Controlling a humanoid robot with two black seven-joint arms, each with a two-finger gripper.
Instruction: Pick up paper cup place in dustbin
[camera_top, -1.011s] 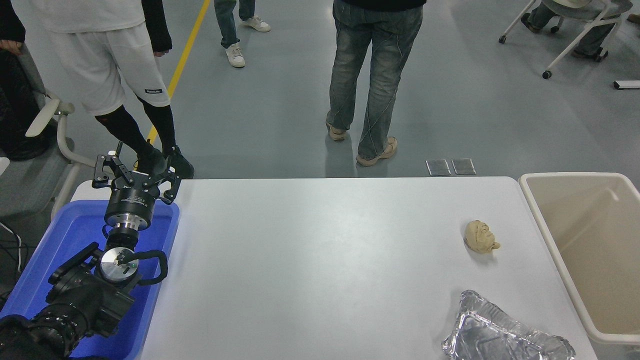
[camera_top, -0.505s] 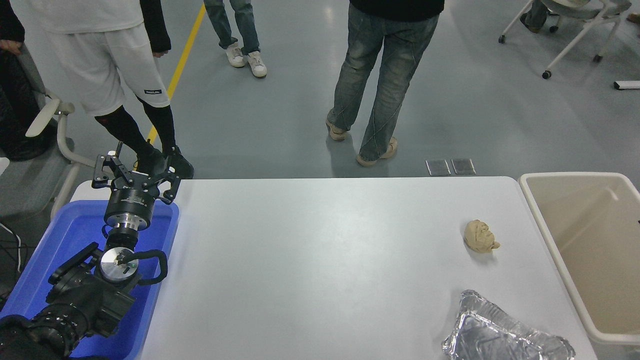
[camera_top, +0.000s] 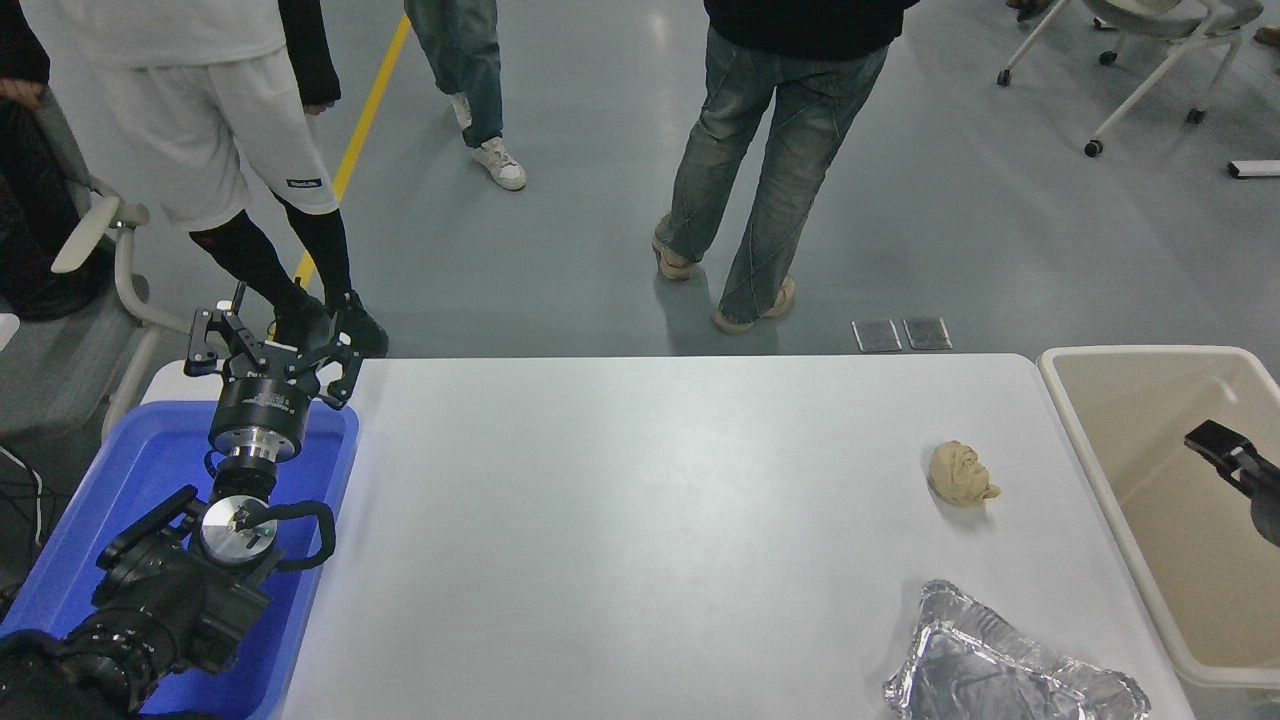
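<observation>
Paper cup: not in view; dustbin (camera_top: 1150, 362) off the table (camera_top: 640, 520) right edge, right end effector (camera_top: 1232, 460) over its interior, open and empty, moving in; left end effector (camera_top: 270, 350) parked, fingers spread, above blue bin (camera_top: 120, 520).

The wad (camera_top: 961, 474) lies near the worktop's (camera_top: 640, 520) right edge, the foil tray (camera_top: 1010, 668) at its near right corner. The dustbin (camera_top: 1120, 500) stands off the right edge, the bin (camera_top: 320, 470) on the left end.
</observation>
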